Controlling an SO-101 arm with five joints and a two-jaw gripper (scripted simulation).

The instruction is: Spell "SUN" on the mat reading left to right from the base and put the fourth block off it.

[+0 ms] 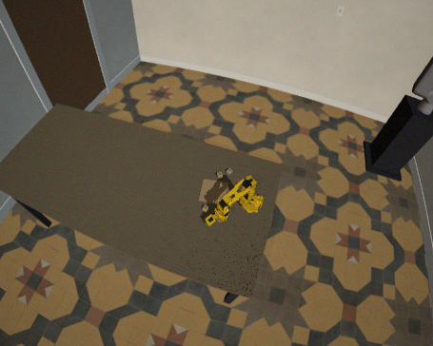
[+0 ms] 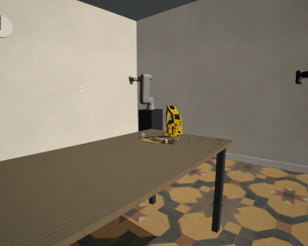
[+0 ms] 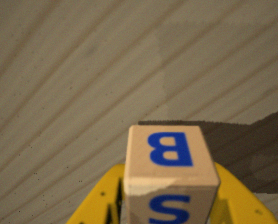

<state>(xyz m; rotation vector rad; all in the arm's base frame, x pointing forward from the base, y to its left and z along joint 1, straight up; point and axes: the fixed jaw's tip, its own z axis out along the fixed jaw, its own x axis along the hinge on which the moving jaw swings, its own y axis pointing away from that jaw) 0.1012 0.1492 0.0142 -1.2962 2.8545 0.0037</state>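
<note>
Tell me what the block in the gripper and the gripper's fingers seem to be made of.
Block: probably wood, matte, judging by its pale tan faces and slightly rounded edges; no grain is discernible.

Gripper's fingers: likely hard plastic, yellow and fairly dull, though painted metal is possible.

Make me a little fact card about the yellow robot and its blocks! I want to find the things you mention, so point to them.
robot: yellow arm [image 1: 237, 196] [image 2: 173, 120]
gripper [image 1: 216, 216] [image 2: 176, 138] [image 3: 170, 200]: shut on a block
held block [image 3: 165, 155]: wooden, blue letters B and S showing
mat [image 1: 206, 187] [image 2: 146, 140]: tan, on the table [image 1: 127, 165] [image 2: 101, 171]
loose blocks: three, all off the mat
their letters: too small to read
word SUN: not spelled yet
</note>
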